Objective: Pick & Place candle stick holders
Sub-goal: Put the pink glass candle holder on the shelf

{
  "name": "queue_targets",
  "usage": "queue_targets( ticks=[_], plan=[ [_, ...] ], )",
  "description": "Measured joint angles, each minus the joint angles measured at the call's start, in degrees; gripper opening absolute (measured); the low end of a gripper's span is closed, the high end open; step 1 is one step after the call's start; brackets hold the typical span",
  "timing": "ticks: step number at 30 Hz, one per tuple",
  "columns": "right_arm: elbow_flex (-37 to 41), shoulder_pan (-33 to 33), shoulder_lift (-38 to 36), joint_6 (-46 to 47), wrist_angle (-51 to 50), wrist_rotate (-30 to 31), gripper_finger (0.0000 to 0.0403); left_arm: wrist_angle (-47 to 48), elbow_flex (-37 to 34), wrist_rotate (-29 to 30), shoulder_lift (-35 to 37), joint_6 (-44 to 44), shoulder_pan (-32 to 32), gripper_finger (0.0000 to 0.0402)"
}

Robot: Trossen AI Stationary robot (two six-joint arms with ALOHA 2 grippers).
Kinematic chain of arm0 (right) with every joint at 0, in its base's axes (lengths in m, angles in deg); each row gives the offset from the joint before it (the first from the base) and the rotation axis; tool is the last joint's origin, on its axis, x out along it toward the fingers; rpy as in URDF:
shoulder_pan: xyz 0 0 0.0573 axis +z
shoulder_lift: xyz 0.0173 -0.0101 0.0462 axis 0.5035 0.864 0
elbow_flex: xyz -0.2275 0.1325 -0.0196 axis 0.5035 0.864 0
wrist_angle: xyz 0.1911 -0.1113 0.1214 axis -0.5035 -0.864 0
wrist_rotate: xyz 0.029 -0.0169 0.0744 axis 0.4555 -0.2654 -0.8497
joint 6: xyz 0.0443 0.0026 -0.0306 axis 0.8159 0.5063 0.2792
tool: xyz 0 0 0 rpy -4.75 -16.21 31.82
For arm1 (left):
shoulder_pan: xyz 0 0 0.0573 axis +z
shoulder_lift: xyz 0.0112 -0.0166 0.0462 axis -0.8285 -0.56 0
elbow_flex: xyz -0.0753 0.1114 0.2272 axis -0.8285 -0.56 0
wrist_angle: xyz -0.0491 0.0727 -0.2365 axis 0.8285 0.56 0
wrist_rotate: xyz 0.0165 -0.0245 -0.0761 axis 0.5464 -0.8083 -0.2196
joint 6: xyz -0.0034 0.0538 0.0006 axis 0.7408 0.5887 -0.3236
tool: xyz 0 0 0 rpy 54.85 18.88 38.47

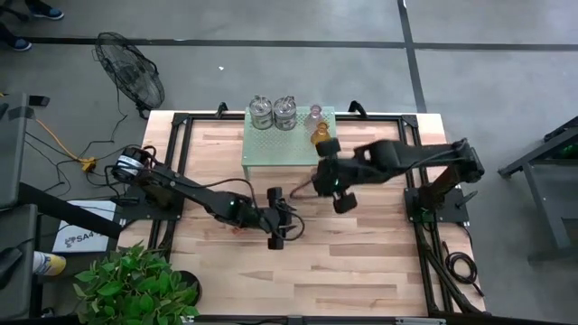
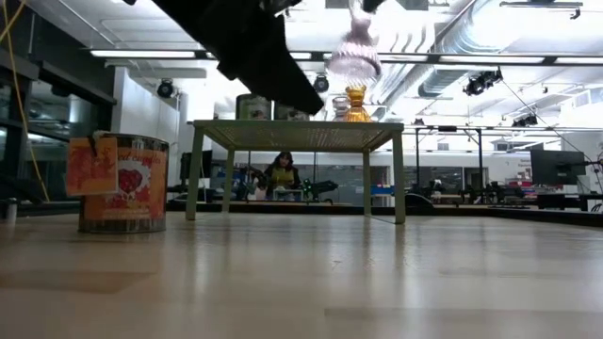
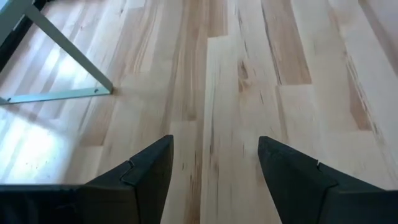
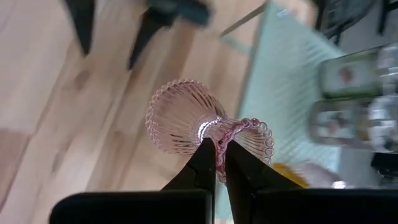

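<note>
Right by the green shelf [image 1: 284,144], right gripper [image 4: 217,163] pinches a pink candle stick holder [image 4: 186,118] by its neck, probably to shelve it, while left gripper [image 3: 214,171] idles spread over the surface [image 3: 298,93].

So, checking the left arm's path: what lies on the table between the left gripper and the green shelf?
Nothing: in the high view, only bare wood lies between the open left gripper and the shelf.

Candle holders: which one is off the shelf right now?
The pink ribbed holder, clamped by its narrow waist in the right gripper. The others stand on the green shelf.
</note>
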Motion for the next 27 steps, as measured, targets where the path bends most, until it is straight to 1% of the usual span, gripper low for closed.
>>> queue_targets(
  ticks=[4, 11, 14, 19, 21, 25, 27],
  plan=[
    [-4.58, -4.11, -0.01, -2.74, 0.79, -0.68, 0.0007, 0.34, -0.35, 0.17, 0.0, -0.12, 0.04, 0.023],
    [-5.89, -12.57, 0.22, -8.74, 6.6, -4.06, 0.0007, -1.05, -2.92, 1.85, 1.66, -0.91, 0.02, 0.023],
    [-5.94, -15.67, 0.8, -10.17, 9.45, -6.68, 0.0007, -0.27, -4.81, 2.57, 3.88, -1.75, 0.02, 0.023],
    [-5.94, -19.88, 2.86, -12.41, 10.48, -8.51, 0.0007, -1.63, -7.89, 3.51, 7.71, -3.35, -0.16, 0.023],
    [-5.94, -21.34, 3.83, -13.0, 10.7, -9.17, 0.0007, -0.74, -9.91, 5.27, 9.63, -4.19, -0.4, 0.023],
    [-5.94, -23.47, 6.43, -13.93, 11.69, -10.98, 0.0007, -2.25, -13.3, 6.13, 13.01, -5.3, -0.49, 0.023],
    [-5.94, -24.18, 7.6, -14.44, 11.97, -11.56, 0.0007, -4.93, -14.49, 6.33, 13.93, -6.01, -0.48, 0.023]
  ],
)
